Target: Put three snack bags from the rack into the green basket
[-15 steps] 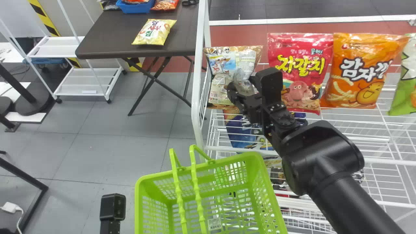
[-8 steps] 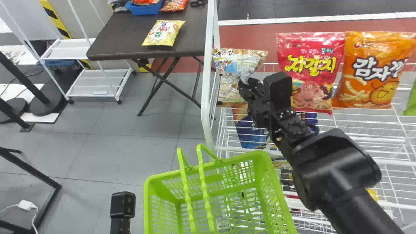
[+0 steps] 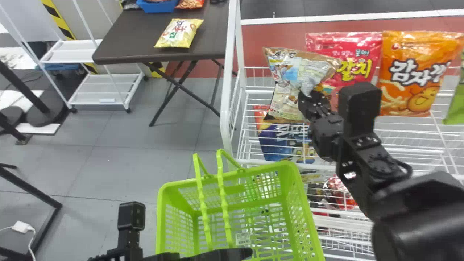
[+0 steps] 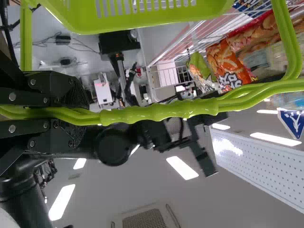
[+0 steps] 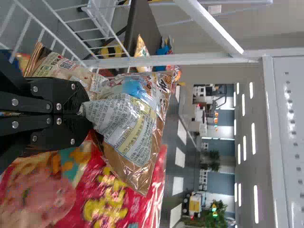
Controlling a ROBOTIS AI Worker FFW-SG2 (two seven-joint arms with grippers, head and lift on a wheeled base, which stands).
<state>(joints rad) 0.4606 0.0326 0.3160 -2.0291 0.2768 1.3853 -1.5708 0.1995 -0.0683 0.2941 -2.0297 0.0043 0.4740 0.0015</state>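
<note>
My right gripper (image 3: 308, 95) is shut on the middle of a brown-and-silver snack bag (image 3: 284, 81), held tilted above the rack and partly in front of the pink bag (image 3: 353, 70). In the right wrist view the right gripper (image 5: 83, 110) pinches the crumpled front of this snack bag (image 5: 130, 118). My left gripper (image 3: 232, 253) is at the bottom edge, over the green basket (image 3: 295, 177). In the left wrist view the left gripper (image 4: 78, 115) is shut on the basket's handle (image 4: 156, 111). The basket's visible interior holds no bag.
An orange bag (image 3: 417, 72) and a green bag (image 3: 457, 103) stand at the right of the white wire rack (image 3: 227, 90). A blue bag (image 3: 275, 141) sits on a lower level. Behind the rack's left side, a dark table (image 3: 127, 40) carries a yellow bag (image 3: 179, 33).
My right gripper has moved right with the brown-and-silver bag, which now tilts and overlaps the pink bag. More of the blue bag shows below. Part of the left gripper has come into the head view.
</note>
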